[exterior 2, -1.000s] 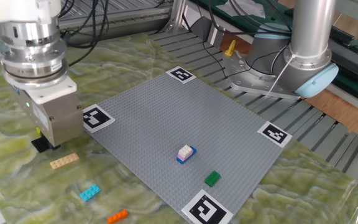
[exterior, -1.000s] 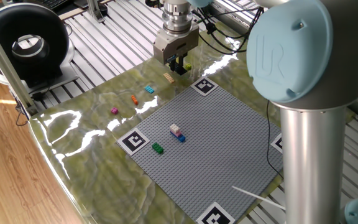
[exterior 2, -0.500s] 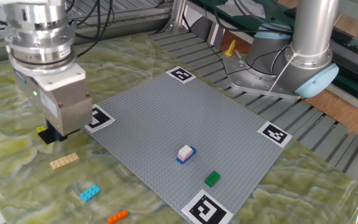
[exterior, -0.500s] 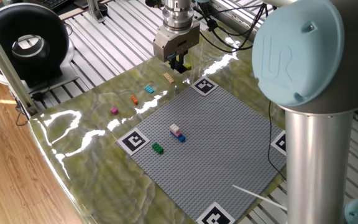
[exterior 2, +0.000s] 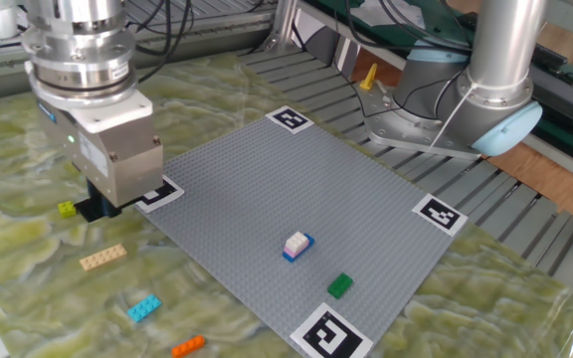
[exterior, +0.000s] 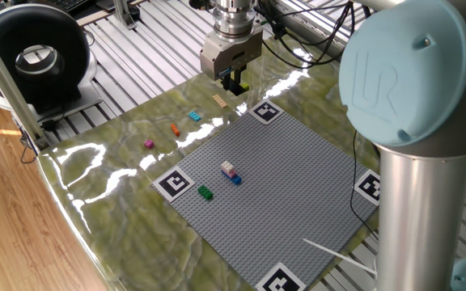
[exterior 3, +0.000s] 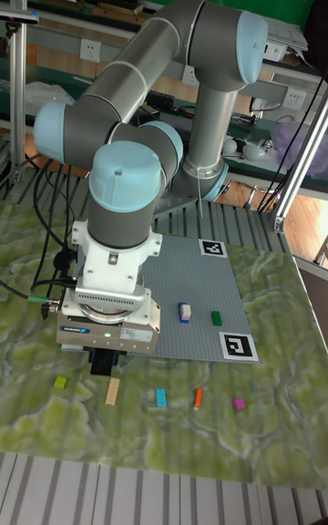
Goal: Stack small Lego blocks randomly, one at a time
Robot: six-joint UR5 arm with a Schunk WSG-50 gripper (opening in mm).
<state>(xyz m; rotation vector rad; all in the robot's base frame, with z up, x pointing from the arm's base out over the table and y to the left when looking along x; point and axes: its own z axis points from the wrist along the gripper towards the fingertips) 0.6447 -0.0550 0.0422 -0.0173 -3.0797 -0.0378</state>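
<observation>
My gripper (exterior 2: 95,207) hangs low at the far-left corner of the grey baseplate (exterior 2: 267,189). Its fingers show under the housing, but I cannot tell how wide they stand; they hold nothing.

The yellow-green block (exterior 2: 67,209) lies on the mat just left of my fingers. The tan block (exterior 2: 102,258), cyan block (exterior 2: 143,308) and orange block (exterior 2: 188,345) lie nearer, in a loose row; the magenta block (exterior 3: 239,404) is further along it. On the baseplate the white-pink block sits on the blue block (exterior 2: 297,245), the green block (exterior 2: 339,285) close by.

The risk, I judge: such tiny bricks slip or twist if I close off-centre, and a low sweep could knock the yellow-green one. A marker tag (exterior 2: 155,190) lies beside me, flat; nothing blocks the way to the stack.
</observation>
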